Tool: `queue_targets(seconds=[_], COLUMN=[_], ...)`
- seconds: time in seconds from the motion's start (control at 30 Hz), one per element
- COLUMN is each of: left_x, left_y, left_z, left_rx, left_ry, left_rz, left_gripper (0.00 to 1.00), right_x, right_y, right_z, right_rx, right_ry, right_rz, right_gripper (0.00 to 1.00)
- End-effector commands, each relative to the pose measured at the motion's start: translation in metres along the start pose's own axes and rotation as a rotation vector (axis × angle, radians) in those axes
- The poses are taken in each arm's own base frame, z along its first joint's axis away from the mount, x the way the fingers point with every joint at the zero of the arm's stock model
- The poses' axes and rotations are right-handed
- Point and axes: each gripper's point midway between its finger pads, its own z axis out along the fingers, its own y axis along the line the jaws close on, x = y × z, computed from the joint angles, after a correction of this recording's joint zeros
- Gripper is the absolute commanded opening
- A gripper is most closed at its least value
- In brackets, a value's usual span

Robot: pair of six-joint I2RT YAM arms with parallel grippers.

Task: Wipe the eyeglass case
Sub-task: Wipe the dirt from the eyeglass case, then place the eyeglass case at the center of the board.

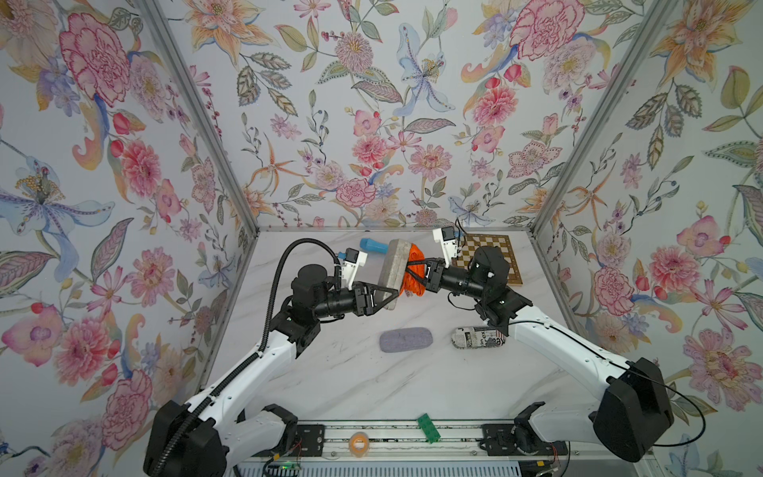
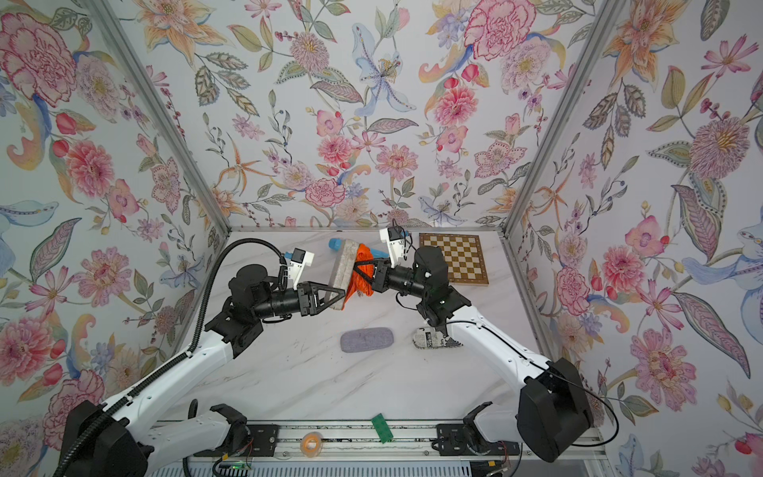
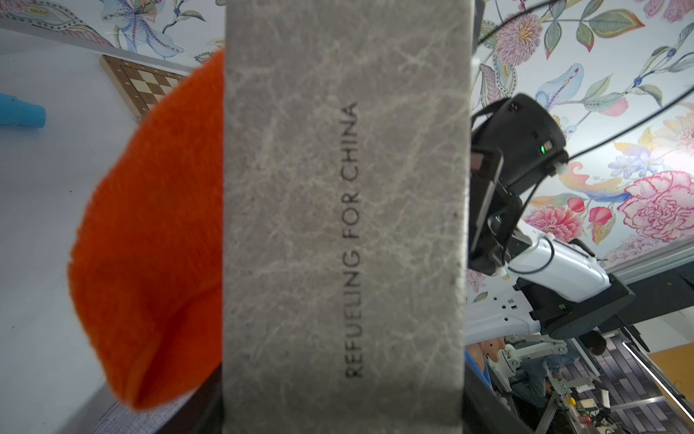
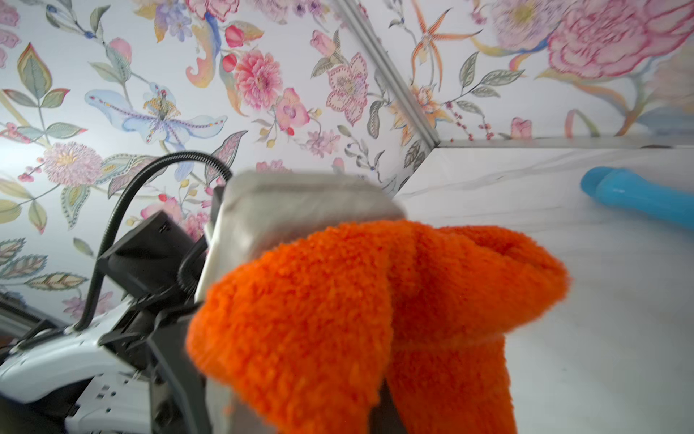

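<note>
The eyeglass case (image 1: 394,264) is a grey, scuffed leathery slab with "REFUELING FOR CHINA" printed down it, held in the air over the back of the tabletop (image 1: 371,384), left end effector (image 1: 386,295) clamped on its lower end. Right end effector (image 1: 415,268) is pinched shut on 1 fluffy orange cloth (image 1: 416,252) pressed against the case's side. Lying around: 2 other cases (1 purple felt case (image 1: 406,339), 1 newspaper-print case (image 1: 479,336)), 1 blue tube (image 1: 373,245), 1 chessboard (image 1: 491,258), 1 green brick (image 1: 428,428), 1 tape roll (image 1: 358,444).
</note>
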Motion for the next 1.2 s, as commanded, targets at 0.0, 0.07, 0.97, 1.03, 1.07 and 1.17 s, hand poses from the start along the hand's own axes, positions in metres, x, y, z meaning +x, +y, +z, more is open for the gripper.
queue_targets(seconds=[0.0, 0.07, 0.97, 1.03, 1.07, 1.17], left_x=[0.047, 0.045, 0.025, 0.032, 0.035, 0.044], left_y=[-0.017, -0.016, 0.159, 0.177, 0.186, 0.206], left_z=[0.002, -0.002, 0.016, 0.028, 0.033, 0.043], left_rx=[0.084, 0.063, -0.497, -0.47, -0.453, -0.428], left_ry=[0.169, 0.161, 0.548, 0.637, 0.681, 0.768], left_rz=[0.006, 0.018, 1.029, 1.026, 1.019, 1.038], left_gripper=[0.46, 0.46, 0.53, 0.52, 0.52, 0.51], right_x=[-0.053, -0.059, 0.016, 0.02, 0.02, 0.014], right_y=[0.016, 0.011, -0.088, -0.093, -0.095, -0.1], right_z=[-0.006, -0.012, -0.131, -0.135, -0.139, -0.149], right_rx=[-0.022, 0.005, 0.639, 0.678, 0.699, 0.766], right_ry=[-0.104, -0.109, 0.165, 0.201, 0.203, 0.194], right_rz=[-0.126, -0.127, 0.021, 0.015, 0.005, -0.032], right_gripper=[0.0, 0.0, 0.0, 0.0, 0.0, 0.0])
